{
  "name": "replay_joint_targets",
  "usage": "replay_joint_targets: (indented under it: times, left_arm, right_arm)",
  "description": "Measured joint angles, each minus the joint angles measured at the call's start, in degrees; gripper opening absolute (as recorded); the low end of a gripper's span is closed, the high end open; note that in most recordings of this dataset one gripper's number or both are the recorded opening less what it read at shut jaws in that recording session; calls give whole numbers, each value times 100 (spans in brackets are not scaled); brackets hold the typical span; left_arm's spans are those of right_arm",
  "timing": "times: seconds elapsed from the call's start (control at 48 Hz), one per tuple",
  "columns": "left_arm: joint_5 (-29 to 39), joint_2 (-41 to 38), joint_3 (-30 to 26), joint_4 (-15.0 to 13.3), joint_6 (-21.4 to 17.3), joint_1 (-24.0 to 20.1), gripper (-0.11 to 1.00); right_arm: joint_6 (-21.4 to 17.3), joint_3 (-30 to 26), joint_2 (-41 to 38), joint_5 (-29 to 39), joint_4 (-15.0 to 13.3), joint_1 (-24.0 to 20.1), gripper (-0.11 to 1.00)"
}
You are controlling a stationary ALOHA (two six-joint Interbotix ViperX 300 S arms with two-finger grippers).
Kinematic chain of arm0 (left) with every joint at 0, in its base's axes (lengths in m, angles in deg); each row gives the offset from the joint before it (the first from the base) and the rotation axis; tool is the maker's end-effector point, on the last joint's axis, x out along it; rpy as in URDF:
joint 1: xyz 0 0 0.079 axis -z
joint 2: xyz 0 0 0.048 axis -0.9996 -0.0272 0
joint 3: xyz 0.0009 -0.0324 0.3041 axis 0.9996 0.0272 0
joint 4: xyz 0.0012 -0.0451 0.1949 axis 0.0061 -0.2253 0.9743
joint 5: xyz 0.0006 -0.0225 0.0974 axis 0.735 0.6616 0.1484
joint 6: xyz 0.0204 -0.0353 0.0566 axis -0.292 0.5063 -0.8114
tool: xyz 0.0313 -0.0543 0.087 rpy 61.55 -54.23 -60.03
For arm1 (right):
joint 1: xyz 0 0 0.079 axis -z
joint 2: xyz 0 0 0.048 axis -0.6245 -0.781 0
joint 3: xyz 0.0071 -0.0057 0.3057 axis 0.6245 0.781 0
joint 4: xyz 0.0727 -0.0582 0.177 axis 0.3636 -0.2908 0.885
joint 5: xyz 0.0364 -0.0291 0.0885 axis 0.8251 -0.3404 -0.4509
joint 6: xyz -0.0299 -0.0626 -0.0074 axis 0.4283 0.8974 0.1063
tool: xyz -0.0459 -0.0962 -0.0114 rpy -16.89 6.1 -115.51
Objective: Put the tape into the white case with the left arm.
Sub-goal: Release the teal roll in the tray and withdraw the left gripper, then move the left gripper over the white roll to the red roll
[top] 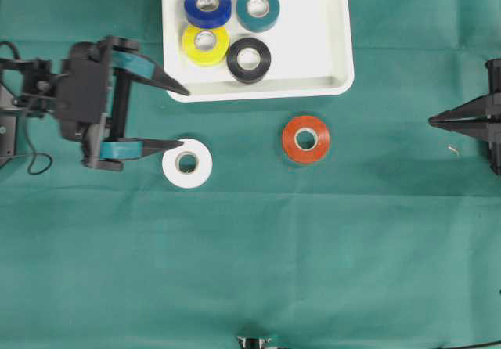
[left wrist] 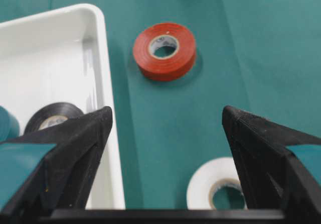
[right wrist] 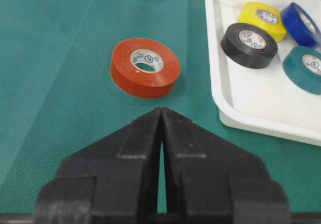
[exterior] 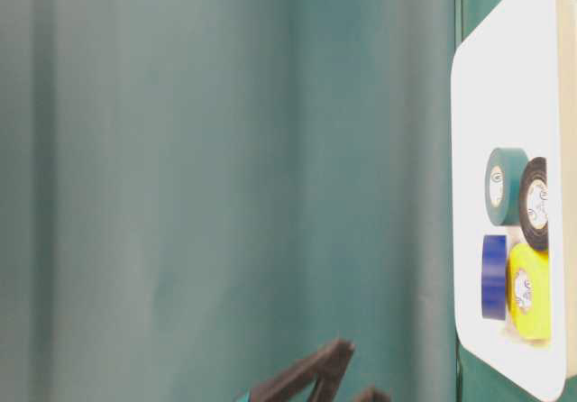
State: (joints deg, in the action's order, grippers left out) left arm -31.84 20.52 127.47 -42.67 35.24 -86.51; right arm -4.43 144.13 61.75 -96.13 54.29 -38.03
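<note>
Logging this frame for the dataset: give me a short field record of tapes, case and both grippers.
case: white case, top centre of the green cloth
in case: blue tape, teal tape, yellow tape, black tape; blue overlaps yellow
on cloth: white tape, red tape, both lying flat
left gripper: open, empty, one fingertip over the case's rim, the other at the white tape's edge
right gripper: shut, empty, at the right edge

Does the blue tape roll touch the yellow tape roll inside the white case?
Touching. The overhead view shows the blue roll overlapping the yellow roll with no gap, inside the white case.
</note>
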Motion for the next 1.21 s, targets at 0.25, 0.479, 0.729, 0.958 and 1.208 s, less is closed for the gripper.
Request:
replay_joint_targets:
  times: [0.25, 0.479, 0.729, 0.958, 1.208]
  left_arm:
    - [-35, 448, 448, 0, 0, 35, 90]
    - [-44, 809, 756, 0, 0, 53, 90]
    - [-114, 1028, 861, 0, 9, 53, 90]
    - [-123, 1002, 861, 0, 9, 62, 90]
    - [-123, 993, 870, 0, 9, 62, 90]
  right_arm:
    - [0, 0, 0, -9, -9, 0, -9]
    - [0, 0, 9, -9, 0, 0, -9]
    - [0, 0, 9, -9, 0, 0, -9]
    - [0, -9, 0, -9, -9, 0, -9]
    - [0, 0, 0, 0, 0, 0, -9]
